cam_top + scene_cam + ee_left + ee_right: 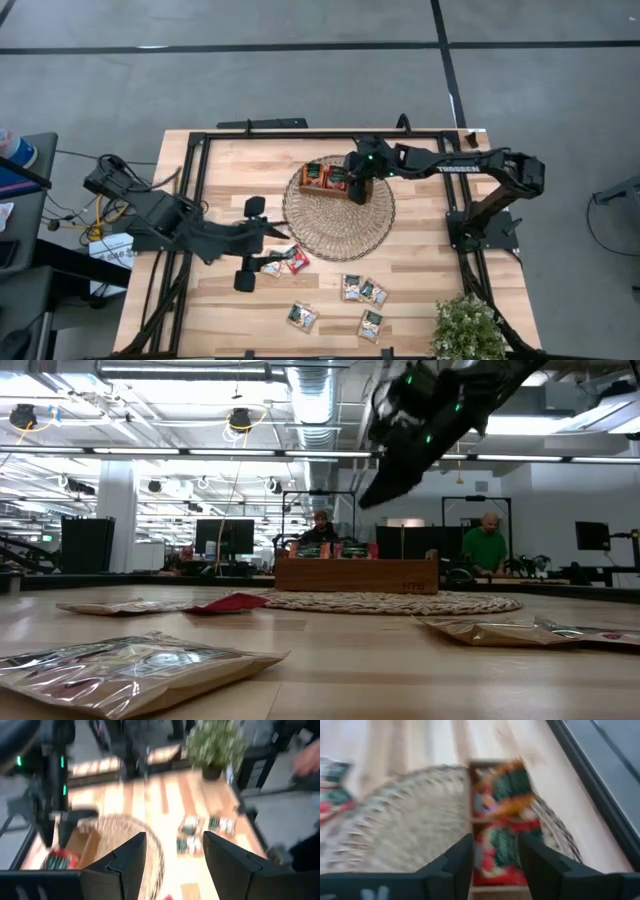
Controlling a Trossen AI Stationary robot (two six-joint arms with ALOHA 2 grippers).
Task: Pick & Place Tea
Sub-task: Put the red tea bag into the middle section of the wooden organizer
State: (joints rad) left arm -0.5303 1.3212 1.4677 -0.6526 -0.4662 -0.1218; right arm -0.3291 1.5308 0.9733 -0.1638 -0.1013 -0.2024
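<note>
**Right claw above tray, left claw over sachets**

We see the right claw (357, 186) poised above the wooden tray (327, 178), fingers apart with nothing between them. The tray sits on the far part of the round wicker mat (340, 215) and already holds red and green tea sachets (502, 822). The left claw (250, 245) hangs spread wide and empty, just left of two sachets (286, 262). More sachets (364, 291) lie loose on the near surface (420, 275), beside a potted plant (468, 328).

Six tea sachets (352, 288) loose on table, one wicker mat (340, 228).
</note>
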